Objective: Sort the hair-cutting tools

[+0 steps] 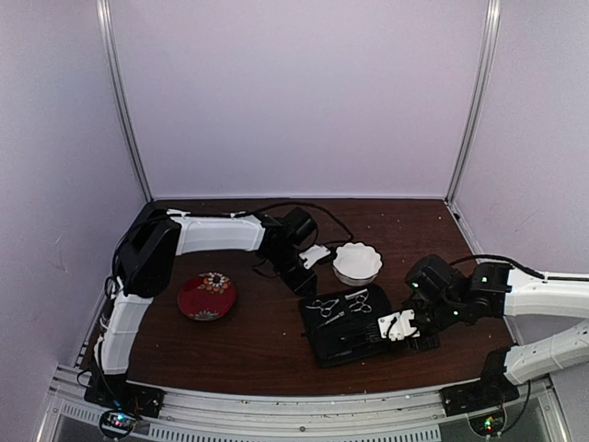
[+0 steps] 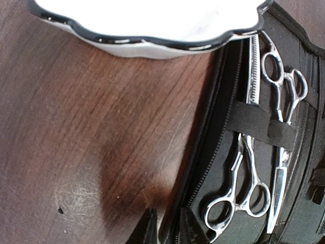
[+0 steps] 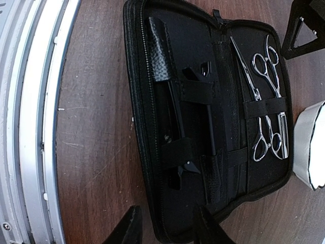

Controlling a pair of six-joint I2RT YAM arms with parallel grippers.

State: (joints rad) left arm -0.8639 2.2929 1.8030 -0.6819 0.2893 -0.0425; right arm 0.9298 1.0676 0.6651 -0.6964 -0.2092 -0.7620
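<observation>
Scissors, two silver pairs, are lying head to tail under one elastic band (image 2: 264, 127) in the far half of the single open black case (image 1: 354, 343), at centre right of the top view. One pair (image 2: 282, 96) is pointing its rings at the one white bowl (image 2: 142, 20); the other pair (image 2: 238, 201) is pointing its rings away. Two black sticks (image 3: 161, 66) (image 3: 210, 117) are sitting under straps in the near half. The left hand (image 2: 171, 231) is hovering at the case's upper left corner, its fingers slightly spread over the zip edge. The right hand (image 3: 167, 231) is reaching in at the case's right edge, its fingers spread either side of the rim; whether they are touching it I cannot tell. One red plate (image 1: 206, 296) is resting on the bench (image 1: 258, 341) at centre left, well apart from the case.
</observation>
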